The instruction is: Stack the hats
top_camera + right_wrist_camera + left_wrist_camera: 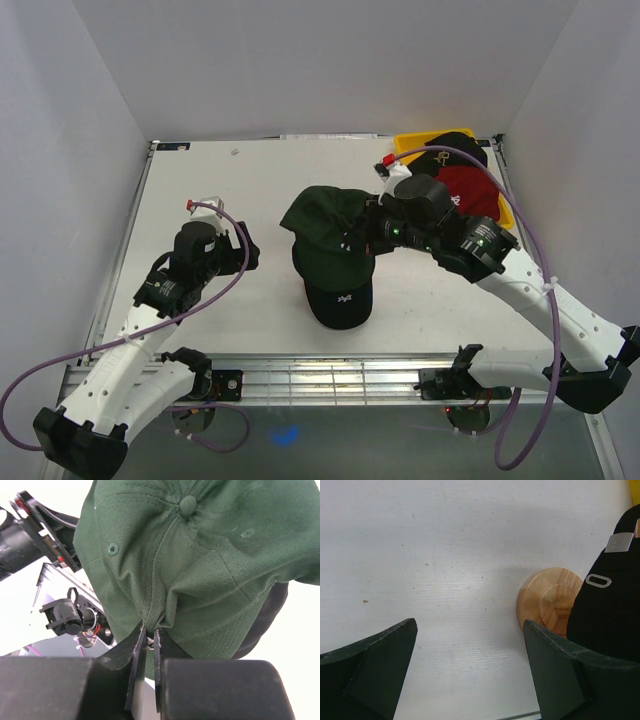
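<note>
- My right hand is pinched shut on a fold of cloth at the edge of the dark green hat. The crown hangs bunched and creased from that pinch.
- The green hat is lifted near the middle of the tabletop. It covers the far part of the black hat below it. I cannot tell whether the two are touching.
- The black hat sits a little toward the near edge, its small pale logo facing that edge. My left wrist view shows it resting on a round wooden stand.
- My left hand is spread fully open and holds nothing. It hovers well above the table on the left-edge side of the stand, near it but apart.
- A red hat and another dark hat lie in a yellow tray at the far right corner.
- As I judge it, the step in hand is setting the green hat over the black one. To do it well, I would bring the green crown square above the black crown and line up the brims toward the near edge. Then I would lower until the cloth settles and only then let go.
- The crumpled crown may land lopsided, so my free left hand could steady the stand side.
</note>
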